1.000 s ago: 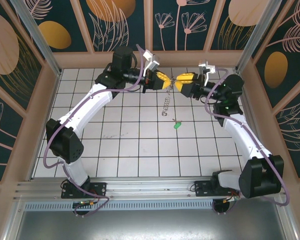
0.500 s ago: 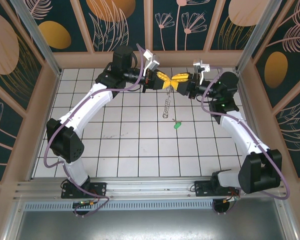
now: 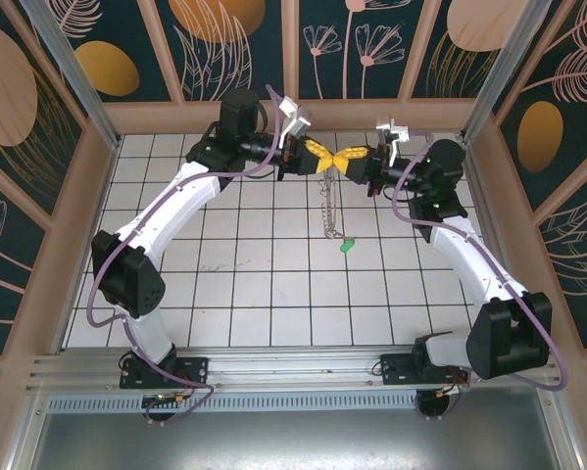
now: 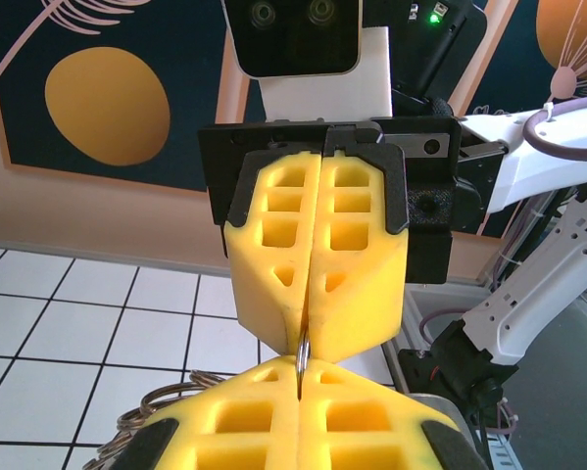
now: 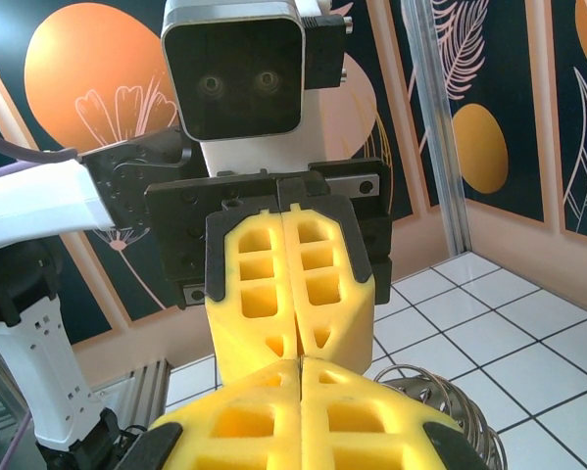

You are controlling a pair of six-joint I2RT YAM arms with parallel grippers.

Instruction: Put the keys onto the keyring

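Meeting tip to tip above the far rows of the white tiled table (image 3: 254,284), left gripper (image 3: 329,163) and right gripper (image 3: 345,163) both pinch the keyring (image 3: 326,204) wire, its loops dangling below. The key (image 3: 346,246), green-headed, lies on a tile near their lower end. Dark floral wall panels (image 3: 371,44) stand all round.

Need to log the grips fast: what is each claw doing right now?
Left claw: closed, pinching the keyring.
Right claw: closed, pinching the same keyring, tip to tip with the left.
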